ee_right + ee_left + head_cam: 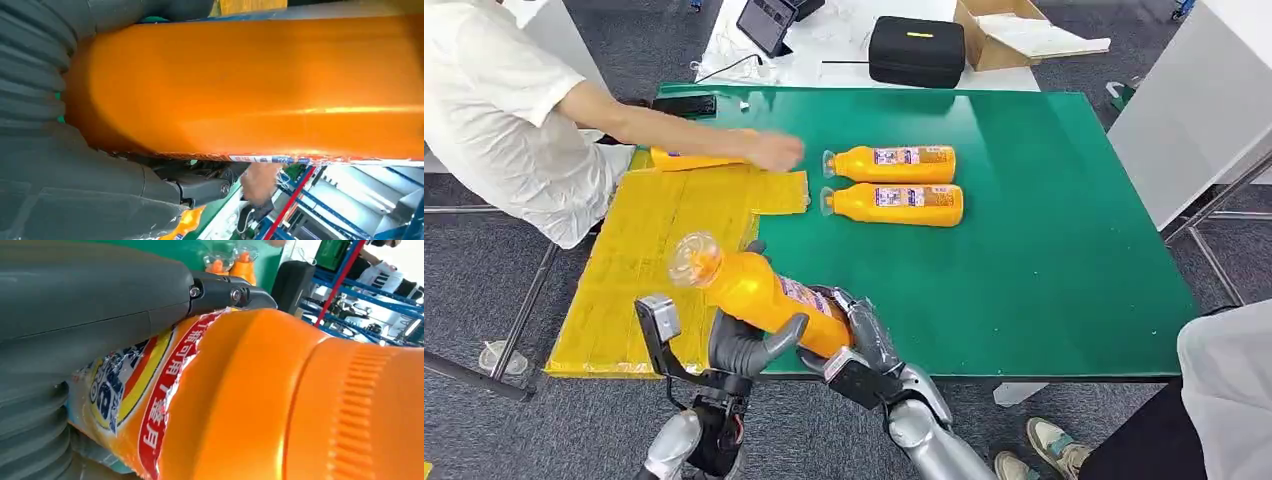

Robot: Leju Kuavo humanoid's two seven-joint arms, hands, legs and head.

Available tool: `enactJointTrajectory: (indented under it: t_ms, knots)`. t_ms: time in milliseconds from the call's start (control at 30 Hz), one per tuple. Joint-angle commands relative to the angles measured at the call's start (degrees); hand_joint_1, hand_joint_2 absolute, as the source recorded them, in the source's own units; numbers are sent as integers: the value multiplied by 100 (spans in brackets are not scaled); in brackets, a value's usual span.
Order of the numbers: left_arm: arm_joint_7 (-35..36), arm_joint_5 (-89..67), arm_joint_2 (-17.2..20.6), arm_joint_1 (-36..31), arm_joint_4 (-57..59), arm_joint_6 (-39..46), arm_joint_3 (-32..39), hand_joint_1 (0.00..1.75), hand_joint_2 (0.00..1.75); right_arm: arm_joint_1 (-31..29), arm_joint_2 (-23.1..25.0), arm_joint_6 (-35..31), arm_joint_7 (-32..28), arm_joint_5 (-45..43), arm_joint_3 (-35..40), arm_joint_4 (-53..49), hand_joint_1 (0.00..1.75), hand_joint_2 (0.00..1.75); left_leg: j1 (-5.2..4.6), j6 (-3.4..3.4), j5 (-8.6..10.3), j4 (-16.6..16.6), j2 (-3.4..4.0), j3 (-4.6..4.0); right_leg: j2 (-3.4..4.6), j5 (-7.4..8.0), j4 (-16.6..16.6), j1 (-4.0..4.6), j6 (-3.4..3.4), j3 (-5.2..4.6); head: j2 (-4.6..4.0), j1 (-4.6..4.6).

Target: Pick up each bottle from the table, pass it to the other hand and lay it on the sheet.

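An orange bottle (759,290) with a clear cap hangs tilted above the table's front edge, cap toward the yellow sheet (639,270). My left hand (742,345) grips it from below around the middle, and my right hand (864,335) holds its base end. Seen from the left wrist, the labelled bottle (250,400) lies against my left hand (90,305). Through the right wrist camera the bottle's side (250,85) presses on my right hand (75,190). Two more orange bottles (894,163) (896,203) lie side by side on the green table (1044,250).
A person in white reaches an arm (684,130) over the far end of the sheet, hand at another orange bottle (689,158) lying there. A black case (916,50), a cardboard box (1009,30) and a tablet (766,22) sit beyond the table. Another person stands at the right front corner.
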Motion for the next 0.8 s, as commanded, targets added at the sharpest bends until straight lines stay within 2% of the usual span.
enactJointTrajectory:
  t_ms: [33,67,100,133,167,267,333,400,433,467,600,700,733,767,800]
  knots:
    - [-73,-50,8,-326,543,61,54,91,175,-214,-70,104,8,-63,418,226,175,175,-2,4,-6,-5,4,25,-4,-6,-4,2,-7,24,2,-2]
    - [-126,-81,16,-347,533,51,79,84,175,-228,-89,146,17,-72,488,235,175,175,-3,4,-3,-5,5,17,-2,-3,-3,0,-6,16,0,-2]
    - [-199,-159,17,-364,515,99,88,136,175,-222,-92,162,20,-74,524,245,175,175,-3,5,-9,-5,7,34,-2,-9,-3,0,-10,32,0,0]
    - [-275,-251,12,-376,504,200,105,161,175,-220,-87,167,15,-69,545,254,175,175,-2,4,-6,-5,6,24,-2,-6,-3,2,-9,23,0,0]
    - [-288,-260,-4,-385,490,217,134,175,175,-216,-90,179,16,-72,584,261,175,175,-2,3,-4,-4,3,16,-3,-4,-2,1,-7,16,0,0]
    - [-332,-212,-4,-327,339,125,184,175,175,-219,-94,168,30,-149,609,299,161,175,0,3,-2,-4,2,11,-3,-2,-3,2,-6,10,2,0]
    - [-186,258,9,-225,143,-416,207,175,175,-236,-81,192,43,-243,546,399,134,175,-2,5,-6,-4,3,24,-5,-7,-3,2,-8,23,0,-2]
    - [-86,503,28,-177,-1,-681,210,175,175,-267,-54,233,47,-277,522,461,75,175,-3,6,-11,-4,6,33,-4,-10,-2,1,-9,31,0,0]
    - [-62,551,50,-141,-112,-749,193,175,175,-283,-35,237,50,-288,506,501,19,175,-2,5,-9,-3,10,27,1,-7,-2,2,-8,23,0,0]
    - [-21,671,80,-99,-214,-901,185,175,175,-278,-3,241,51,-312,472,541,0,175,-2,4,-5,-3,6,16,-1,-5,-2,1,-6,15,2,0]
    - [52,894,100,-34,-298,-1104,267,175,175,-228,39,269,44,-350,442,549,0,175,-1,2,-3,-4,6,9,1,-2,-3,2,-5,8,2,0]
    - [-110,585,68,-87,-202,-761,415,175,175,-151,33,8,-8,-254,390,468,0,175,1,2,-2,-4,3,7,-2,-1,-4,3,-5,8,0,2]
    - [-198,399,45,-90,-197,-448,549,175,175,-38,71,-805,-396,-21,228,311,0,0,-3,5,-8,-5,4,26,-4,-8,-2,1,-8,25,0,0]
    - [-180,318,8,-69,-277,-43,738,175,175,143,131,-1826,-728,130,49,-41,0,0,-3,4,-5,-5,3,19,-4,-6,-3,0,-7,17,0,0]
    - [-159,314,49,-47,-369,25,809,175,175,203,59,-1945,-721,96,41,-281,0,0,0,4,-10,-3,3,29,-6,-11,-1,4,-11,27,0,-2]
